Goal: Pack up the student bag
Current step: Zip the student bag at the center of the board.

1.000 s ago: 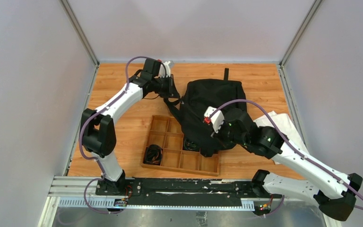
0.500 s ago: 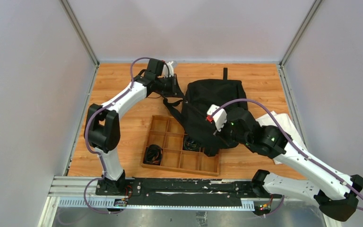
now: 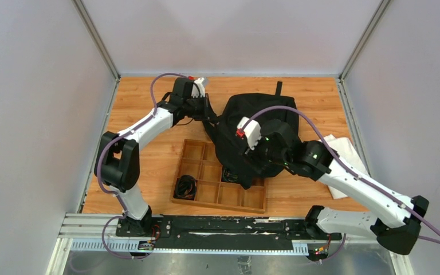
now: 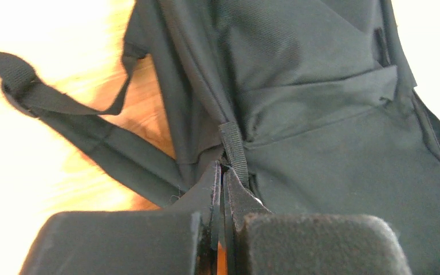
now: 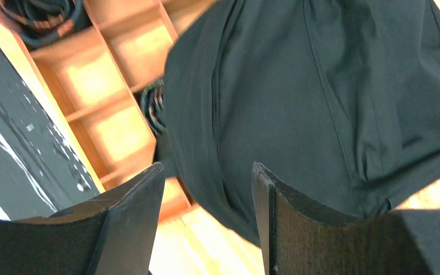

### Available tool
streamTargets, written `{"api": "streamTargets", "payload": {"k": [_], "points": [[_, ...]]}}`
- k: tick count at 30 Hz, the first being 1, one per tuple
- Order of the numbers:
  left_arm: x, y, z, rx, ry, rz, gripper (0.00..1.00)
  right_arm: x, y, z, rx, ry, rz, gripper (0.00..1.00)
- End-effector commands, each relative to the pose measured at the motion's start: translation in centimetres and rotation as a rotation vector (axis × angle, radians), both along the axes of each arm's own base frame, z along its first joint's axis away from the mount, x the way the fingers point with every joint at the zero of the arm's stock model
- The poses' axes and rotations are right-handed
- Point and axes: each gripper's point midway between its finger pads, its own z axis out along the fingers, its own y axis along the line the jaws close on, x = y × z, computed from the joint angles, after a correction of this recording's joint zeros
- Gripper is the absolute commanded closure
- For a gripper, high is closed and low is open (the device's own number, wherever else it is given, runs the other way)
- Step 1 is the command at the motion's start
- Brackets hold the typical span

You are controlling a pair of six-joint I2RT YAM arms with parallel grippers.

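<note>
The bag [image 3: 263,109] is pinched by the left hand [image 4: 223,170]; the right hand [image 5: 207,167] is held spread above it.

Student bag [image 3: 262,106]: a large, floppy, all-black fabric backpack lying slumped and creased on the tabletop [image 3: 132,103], toward its far middle, with the top loop [image 3: 278,87] pointing at the far edge. Its near end drapes over the far right corner of the wooden tray [image 3: 197,152]. A long black strap [image 4: 109,152] trails flat from its left side.
</note>
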Motion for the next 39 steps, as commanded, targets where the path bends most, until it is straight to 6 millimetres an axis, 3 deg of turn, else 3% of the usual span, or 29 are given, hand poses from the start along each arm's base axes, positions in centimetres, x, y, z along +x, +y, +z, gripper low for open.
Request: {"api": "streamTargets", "payload": {"k": [1, 5, 10, 11, 14, 16, 17, 22, 23, 24, 26, 31, 34, 39], "points": [[-1.9, -1.6, 1.8, 0.004, -0.064, -0.075, 1.0, 1.6, 5.9, 3.9, 0.238, -0.029, 0.021, 0.38], [-2.3, -1.8, 2.5, -0.025, -0.069, -0.059, 1.0, 4.1, 8.7, 2.6, 0.258, -0.014, -0.071, 0.39], [-2.2, -1.9, 2.8, -0.025, -0.074, -0.056, 1.0, 5.0, 11.3, 0.3, 0.258, 0.005, -0.068, 0.43], [-2.1, -1.8, 2.8, -0.019, -0.076, -0.055, 1.0, 5.2, 11.5, 0.0, 0.26, 0.004, -0.072, 0.47], [-2.1, -1.8, 3.0, -0.017, -0.081, -0.054, 1.0, 5.6, 10.9, -1.1, 0.243, -0.008, -0.114, 0.72], [-2.0, -1.7, 3.2, -0.018, -0.085, -0.053, 1.0, 5.4, 10.1, -1.8, 0.228, -0.01, -0.124, 0.95], [-2.1, -1.7, 3.2, -0.015, -0.083, -0.052, 1.0, 5.1, 9.7, -2.3, 0.224, -0.007, -0.119, 1.0], [-2.0, -1.7, 3.1, -0.017, -0.083, -0.051, 1.0, 3.5, 7.8, -4.6, 0.181, 0.014, -0.097, 1.0], [-2.0, -1.7, 3.1, -0.017, -0.081, -0.052, 1.0, 3.3, 7.5, -4.6, 0.184, 0.013, -0.095, 0.99], [-2.1, -1.8, 3.1, -0.019, -0.079, -0.055, 1.0, 3.1, 7.3, -4.4, 0.194, 0.007, -0.089, 0.9], [-2.1, -1.8, 3.0, -0.021, -0.077, -0.056, 1.0, 3.0, 7.1, -3.2, 0.224, -0.014, -0.081, 0.61], [-2.1, -1.7, 2.9, -0.014, -0.077, -0.053, 1.0, 4.5, 6.7, 1.1, 0.271, -0.121, -0.132, 0.36], [-1.8, -1.5, 2.9, 0.002, -0.078, -0.059, 1.0, 6.5, 6.4, 1.1, 0.184, -0.188, -0.179, 0.29], [-1.8, -1.7, 2.8, 0.008, -0.061, -0.081, 1.0, 8.0, 9.3, -1.1, 0.111, -0.157, -0.135, 0.26]]}}
